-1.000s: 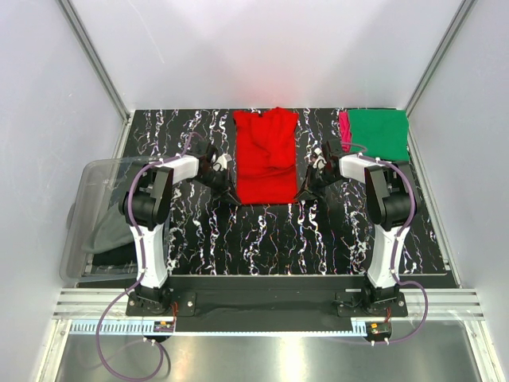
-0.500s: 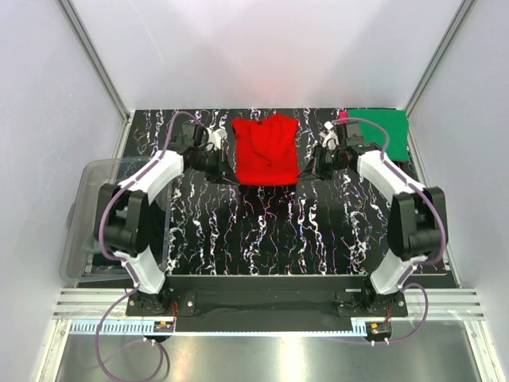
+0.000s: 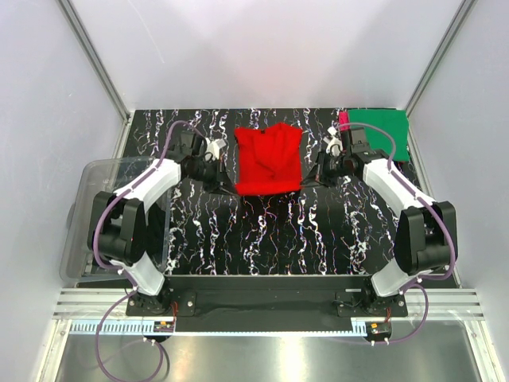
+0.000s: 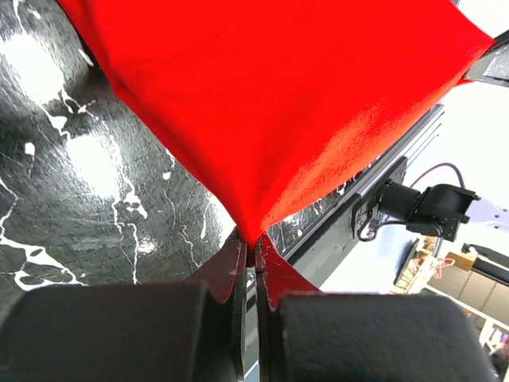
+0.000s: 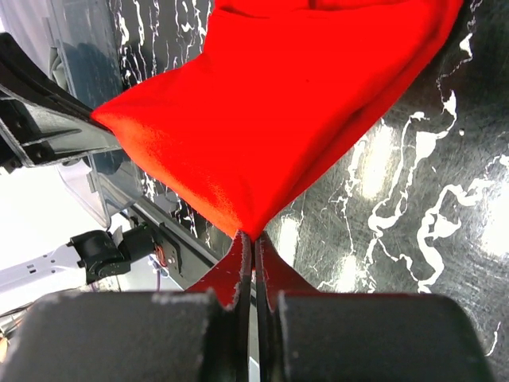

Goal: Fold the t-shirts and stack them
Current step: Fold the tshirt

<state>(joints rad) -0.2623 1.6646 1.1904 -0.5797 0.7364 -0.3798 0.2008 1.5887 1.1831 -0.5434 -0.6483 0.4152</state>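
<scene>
Spanning left gripper (image 4: 251, 253), right gripper (image 5: 254, 240) (red t-shirt (image 3: 268, 159))

The right gripper (image 5: 253, 239) is at the bottom centre, its two dark fingers pressed together on one corner of the red shirt (image 5: 294, 119). From that pinch the cloth fans upward and is held off the black, white-veined bench (image 5: 413, 199), which shows bare to the right and gleams with reflected light. The shirt's opposite corner tapers to a point at the left, where the left gripper (image 5: 94, 126) meets it. Behind that, at the upper left, is part of a clear bin (image 5: 79, 48). One bench edge runs diagonally under the shirt; which edge is unclear.
</scene>
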